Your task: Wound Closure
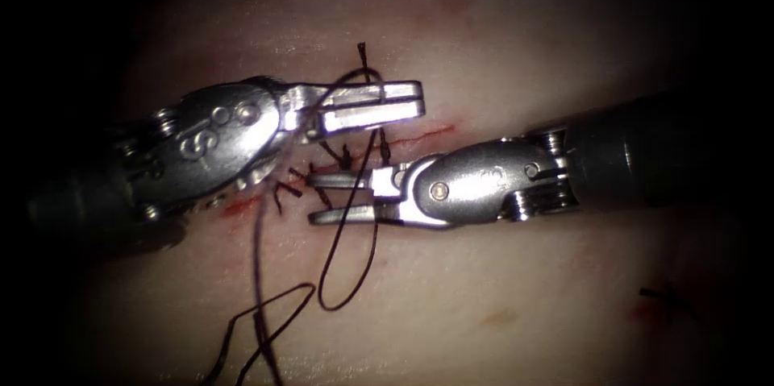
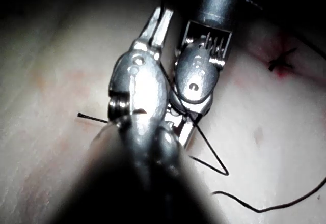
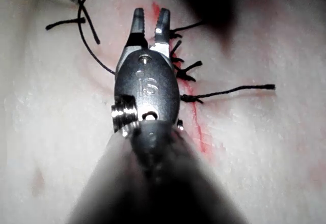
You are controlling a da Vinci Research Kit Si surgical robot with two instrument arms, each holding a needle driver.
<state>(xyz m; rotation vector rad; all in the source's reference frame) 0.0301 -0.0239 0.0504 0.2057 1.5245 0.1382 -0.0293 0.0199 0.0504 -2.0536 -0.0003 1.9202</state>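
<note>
Two steel needle-driver tools meet over the pale pork-belly tissue (image 1: 500, 289), tips pointing at each other across the thin red cut (image 1: 419, 134). The left arm's tool (image 1: 413, 101) lies above the cut line with its two jaws slightly parted; dark thread (image 1: 348, 273) runs across and around them, though whether it is actually pinched between them cannot be told. In the left wrist view this tool (image 2: 160, 16) shows its jaws close together, with thread (image 2: 211, 152) trailing away beside it. The right arm's tool (image 1: 316, 197) comes in from the right with its jaws clearly apart, one above the other, and a long loop of thread hangs down between and past them onto the tissue; nothing is gripped. The right wrist view shows the same tool (image 3: 150, 21) with its jaws spread and bare, just beside the row of short dark stitch ends (image 3: 183, 66) knotted along the cut. Red fluid (image 3: 198, 132) streaks the cut line below those knots. More thread curls across the tissue toward the lower left of the endoscope view. A curved needle cannot be made out.
</note>
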